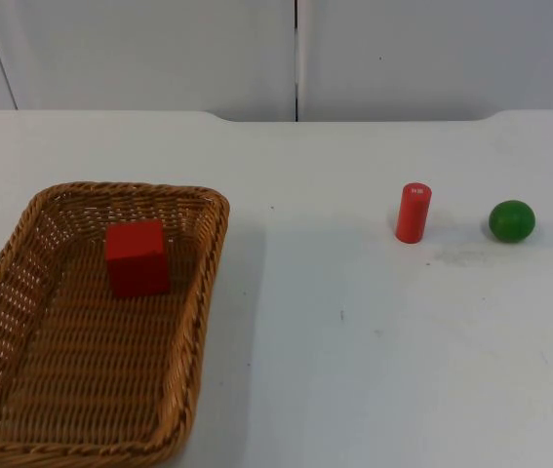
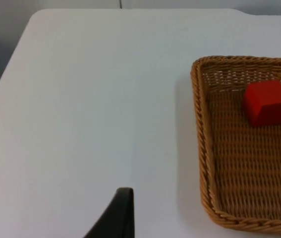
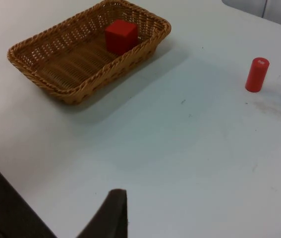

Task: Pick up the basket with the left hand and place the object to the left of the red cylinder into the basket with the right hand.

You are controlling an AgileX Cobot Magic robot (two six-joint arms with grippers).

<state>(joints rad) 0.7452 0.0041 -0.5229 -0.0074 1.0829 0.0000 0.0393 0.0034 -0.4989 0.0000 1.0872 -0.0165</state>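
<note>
Your red cube already sits in the wicker basket, which rests on the table's left side. The red cylinder and green ball stand nearer the right edge. I cannot tell either pincer's opening; the lift looks not yet done.

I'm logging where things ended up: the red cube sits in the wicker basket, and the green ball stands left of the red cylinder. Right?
Not quite: in the top view the green ball stands right of the red cylinder. The red cube does sit in the wicker basket.

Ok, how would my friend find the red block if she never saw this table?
Look at the white table and find the big brown wicker basket at its left side. The red block sits inside it, toward the far end. It's a boxy cube, unlike the tall red cylinder and the round green ball standing on the table outside the basket.
</note>
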